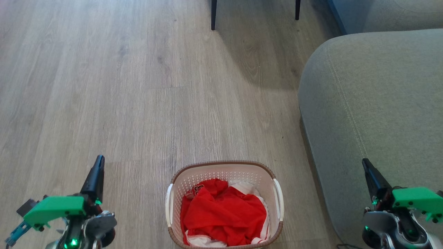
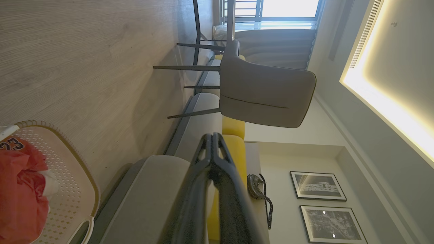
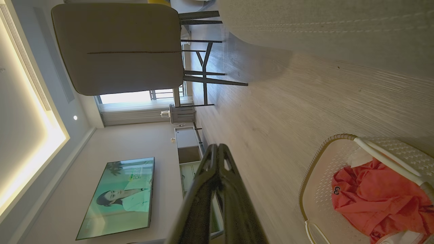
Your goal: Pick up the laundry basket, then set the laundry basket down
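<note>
The laundry basket [image 1: 225, 168] is white perforated plastic with a brown woven-look rim and white side handles. It stands on the wooden floor at the bottom centre of the head view, holding red-and-white clothes [image 1: 223, 212]. My left gripper [image 1: 99, 162] is shut and empty, well to the basket's left and raised. My right gripper [image 1: 365, 164] is shut and empty too, to the basket's right, in front of the sofa. The left wrist view has the basket [image 2: 73, 193] at lower left beside the shut fingers [image 2: 214, 139]. In the right wrist view the basket [image 3: 317, 189] sits at lower right.
A grey sofa [image 1: 373, 103] fills the right side, close to the basket. Dark chair legs [image 1: 213, 15] stand at the far end of the floor, belonging to a grey chair [image 2: 264, 91]. A television [image 3: 118, 196] hangs on the wall. Open wooden floor [image 1: 121, 86] lies ahead and left.
</note>
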Motion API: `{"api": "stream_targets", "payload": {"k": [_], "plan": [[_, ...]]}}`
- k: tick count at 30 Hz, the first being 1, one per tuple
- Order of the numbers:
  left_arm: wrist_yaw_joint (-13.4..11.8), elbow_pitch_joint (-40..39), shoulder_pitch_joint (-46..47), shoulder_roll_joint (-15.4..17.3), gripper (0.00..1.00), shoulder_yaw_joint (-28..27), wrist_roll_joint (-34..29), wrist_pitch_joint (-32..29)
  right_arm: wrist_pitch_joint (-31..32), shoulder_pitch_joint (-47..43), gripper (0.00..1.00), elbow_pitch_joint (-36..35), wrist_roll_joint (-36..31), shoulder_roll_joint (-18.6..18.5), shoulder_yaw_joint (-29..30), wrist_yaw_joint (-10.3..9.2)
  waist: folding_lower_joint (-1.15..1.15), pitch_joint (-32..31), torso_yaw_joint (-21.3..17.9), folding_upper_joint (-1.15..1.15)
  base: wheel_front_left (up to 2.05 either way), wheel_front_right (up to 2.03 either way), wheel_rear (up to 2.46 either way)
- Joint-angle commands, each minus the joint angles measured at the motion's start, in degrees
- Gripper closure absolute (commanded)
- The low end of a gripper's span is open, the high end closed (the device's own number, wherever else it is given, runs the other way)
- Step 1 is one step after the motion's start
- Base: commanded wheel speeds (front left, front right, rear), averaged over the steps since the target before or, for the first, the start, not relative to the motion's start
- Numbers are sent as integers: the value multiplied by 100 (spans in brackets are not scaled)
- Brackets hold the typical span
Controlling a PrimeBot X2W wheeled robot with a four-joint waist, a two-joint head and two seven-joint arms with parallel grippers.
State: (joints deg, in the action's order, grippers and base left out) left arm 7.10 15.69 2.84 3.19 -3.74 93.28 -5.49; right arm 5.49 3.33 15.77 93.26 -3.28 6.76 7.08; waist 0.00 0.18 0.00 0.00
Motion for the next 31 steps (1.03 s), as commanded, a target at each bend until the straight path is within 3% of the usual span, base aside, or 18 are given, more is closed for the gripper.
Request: {"api": "stream_targets", "payload": {"k": [1, 31], "plan": [[38, -168, 328, 31, 100, -194, -42, -33, 39, 278, 100, -179, -47, -16, -100, 41, 0, 0, 0, 0, 0, 0, 0], [38, -167, 330, 10, 100, -224, -67, -57, 61, 281, 100, -177, -70, 3, -72, 41, 0, 0, 0, 0, 0, 0, 0]]}}
